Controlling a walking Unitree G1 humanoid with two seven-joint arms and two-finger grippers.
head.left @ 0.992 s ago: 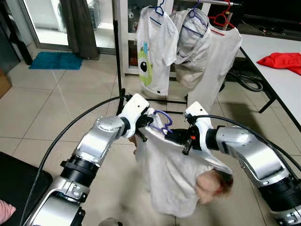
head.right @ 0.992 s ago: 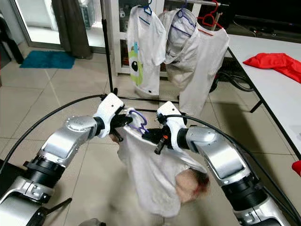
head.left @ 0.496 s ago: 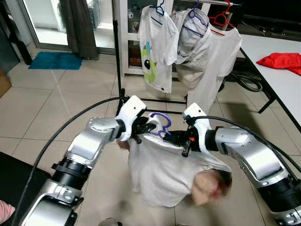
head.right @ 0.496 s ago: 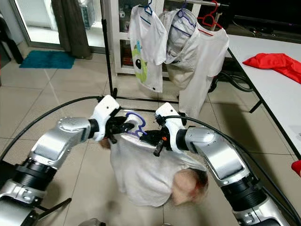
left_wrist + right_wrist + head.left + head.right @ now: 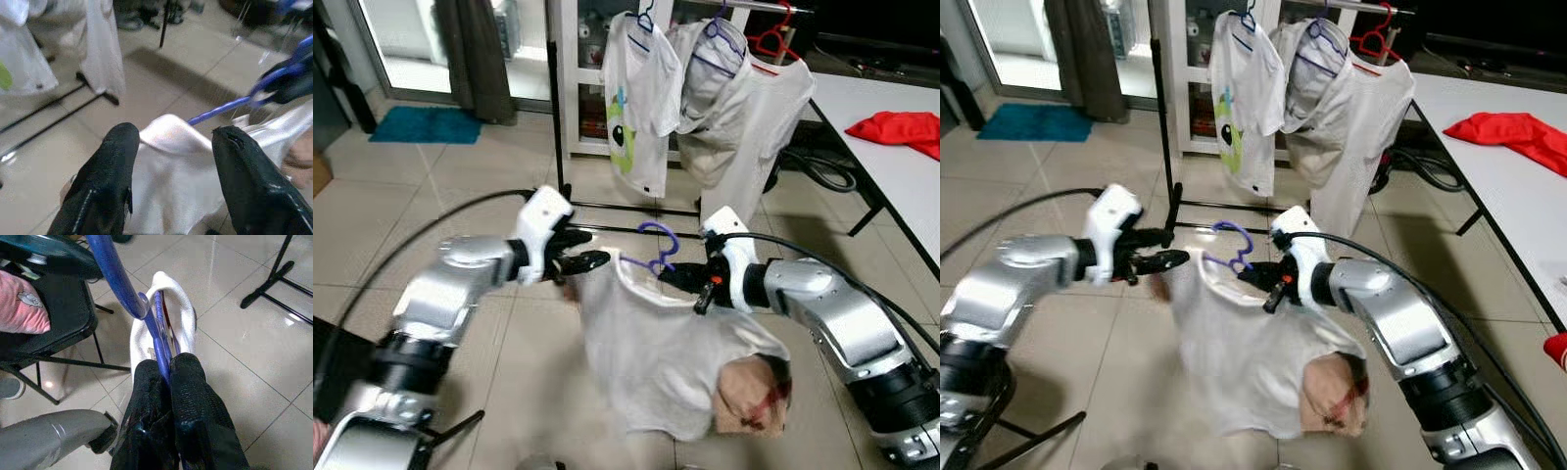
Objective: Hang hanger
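While you look over the head views, note that the lower hem of the white shirt (image 5: 656, 362) is blurred, and the pinkish print (image 5: 751, 395) at its bottom corner is too smeared to read. Most of the purple hanger (image 5: 653, 247) is buried inside the shirt's collar, so you see just its hook and a short run of its wire. In the right wrist view the hanger's bar disappears between the black fingers (image 5: 190, 396).

Your right end effector (image 5: 677, 279) is clenched on the hanger just below the hook, holding it and the shirt in the air above the tiled floor (image 5: 470, 186), in front of the black clothes rack (image 5: 555, 98). The shirt hangs from the hanger with its collar bunched around the wire. On the rack hang a white shirt with a green cartoon figure (image 5: 636, 98), a beige garment (image 5: 713, 98) and another white shirt (image 5: 759, 137). A red cloth (image 5: 899, 128) lies on the white desk (image 5: 891, 166) to your right.

Compared with half a second ago, your left end effector (image 5: 576, 260) has let go and pulled away to the left: its fingers (image 5: 105, 186) now stand apart, released, beside the shirt's shoulder. The shirt hangs about as wide and as low as before.
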